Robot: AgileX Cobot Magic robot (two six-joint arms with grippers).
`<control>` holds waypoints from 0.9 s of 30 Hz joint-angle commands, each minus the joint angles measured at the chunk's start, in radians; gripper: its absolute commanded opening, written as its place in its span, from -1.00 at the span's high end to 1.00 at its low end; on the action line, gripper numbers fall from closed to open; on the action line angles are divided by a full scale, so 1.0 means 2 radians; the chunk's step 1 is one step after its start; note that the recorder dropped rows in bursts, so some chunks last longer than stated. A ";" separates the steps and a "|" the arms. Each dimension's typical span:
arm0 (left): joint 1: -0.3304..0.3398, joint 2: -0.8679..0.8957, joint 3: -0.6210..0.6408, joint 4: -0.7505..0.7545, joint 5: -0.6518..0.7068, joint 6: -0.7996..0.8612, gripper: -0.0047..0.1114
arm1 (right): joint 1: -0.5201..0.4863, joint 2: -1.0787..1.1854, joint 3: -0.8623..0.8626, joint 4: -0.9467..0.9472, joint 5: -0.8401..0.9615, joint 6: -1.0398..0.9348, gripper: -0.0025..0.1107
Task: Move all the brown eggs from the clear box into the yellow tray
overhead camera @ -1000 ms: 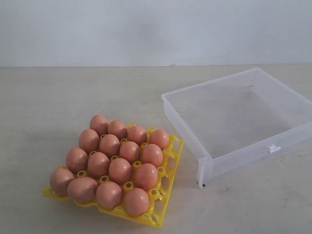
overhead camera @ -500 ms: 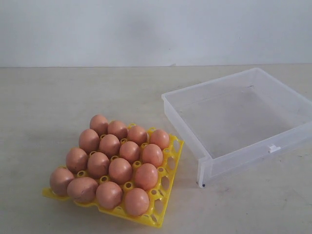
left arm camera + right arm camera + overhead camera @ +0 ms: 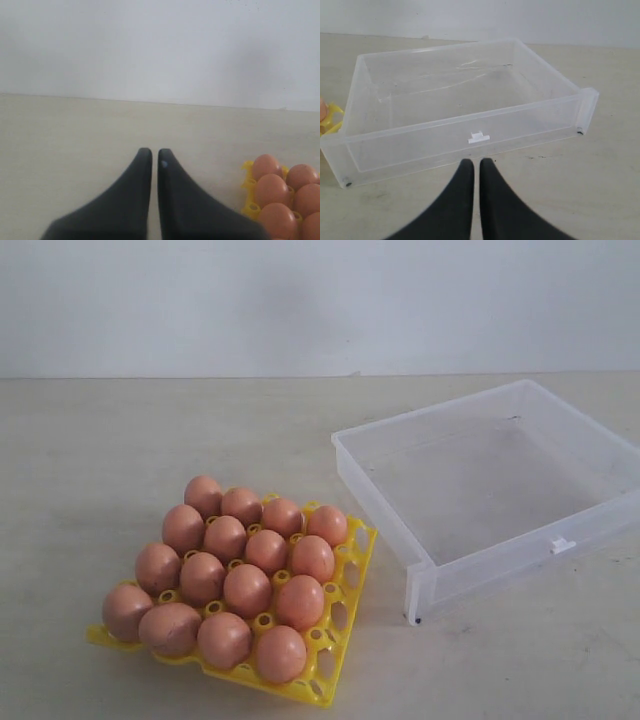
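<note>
Brown eggs [image 3: 247,590] sit in the cups of the yellow tray [image 3: 312,687] on the table [image 3: 100,440], near the clear box [image 3: 500,552]. I read left hand [image 3: 151,152] pressed together beside the tray. Right hand [image 3: 473,162] is pressed together by the box's latch wall.

Left claw [image 3: 151,154] and right claw [image 3: 473,163], both closed and empty, tips side by side.

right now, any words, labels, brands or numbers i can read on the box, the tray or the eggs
None: no text, label, brand or number shows on the clear box, its latch tab, the yellow tray or the brown eggs.
</note>
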 commanded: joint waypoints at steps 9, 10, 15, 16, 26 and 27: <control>0.004 -0.002 0.001 -0.001 -0.005 0.000 0.85 | 0.001 -0.003 0.000 -0.005 -0.006 0.001 0.94; 0.004 -0.002 0.001 -0.001 -0.005 0.000 0.85 | 0.001 -0.003 0.000 -0.005 -0.006 0.001 0.94; 0.004 -0.002 0.001 -0.001 0.015 0.000 0.85 | 0.001 -0.003 0.000 -0.005 -0.006 0.001 0.94; 0.004 -0.002 0.001 -0.001 0.040 0.000 0.85 | 0.001 -0.003 0.000 -0.005 -0.006 0.001 0.94; 0.004 -0.002 0.001 -0.001 0.083 0.000 0.85 | 0.001 -0.003 0.000 -0.005 -0.007 0.001 0.94; 0.004 -0.002 0.001 -0.001 0.083 0.000 0.85 | 0.001 -0.003 0.000 -0.005 -0.008 0.001 0.94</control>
